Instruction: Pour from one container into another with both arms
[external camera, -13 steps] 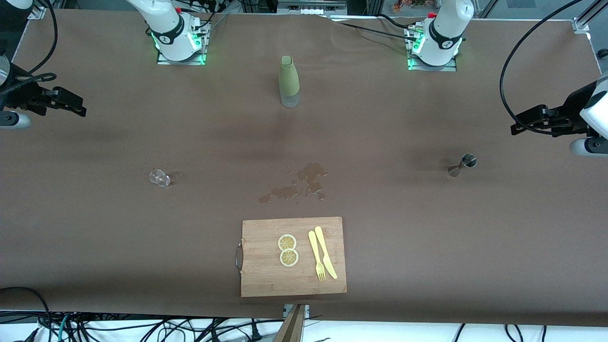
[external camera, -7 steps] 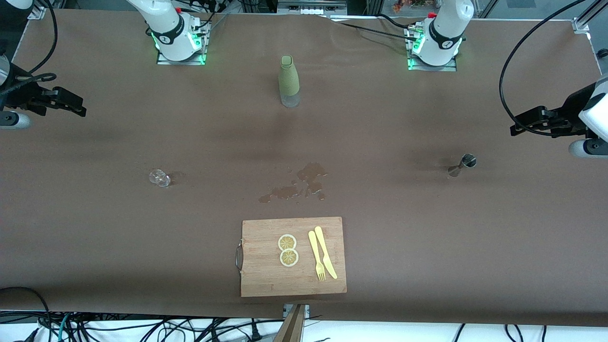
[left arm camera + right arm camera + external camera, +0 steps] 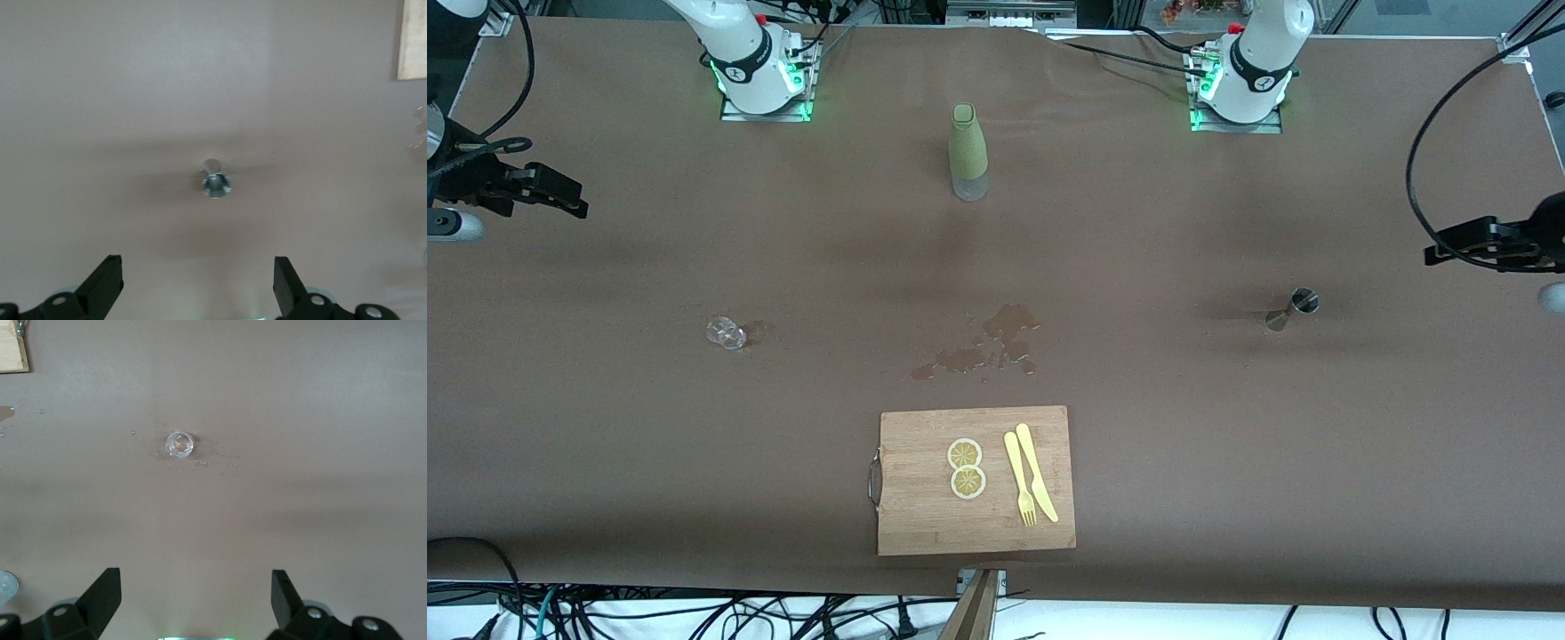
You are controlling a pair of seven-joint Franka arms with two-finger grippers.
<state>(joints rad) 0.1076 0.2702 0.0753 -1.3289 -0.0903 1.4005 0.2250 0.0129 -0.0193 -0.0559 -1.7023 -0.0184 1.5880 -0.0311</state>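
The left arm's black two-finger gripper hangs in the air over the brown-covered table at the left arm's end, its fingers spread wide with nothing between them. Below it on the cloth stands a small steel double-cone jigger — the left wrist view looks straight down into its open mouth.

The right arm's black two-finger gripper hangs over the right arm's end of the table, fingers likewise spread apart and holding nothing. A small clear drinking glass stands on the cloth well apart from it, toward the middle of the table; the right wrist view shows tiny droplets scattered around the glass.

Between the two arm bases stands an upright bottle with an olive-green sleeve and a clear bottom. Nearer the front camera, a dark wet patch of spilled liquid marks the cloth. Nearer again lies a rectangular bamboo cutting board with a metal handle at one short edge (the one toward the right arm's end). On it rest two round lemon slices, touching each other, and beside them a pale yellow plastic fork and pale yellow plastic knife lying side by side.
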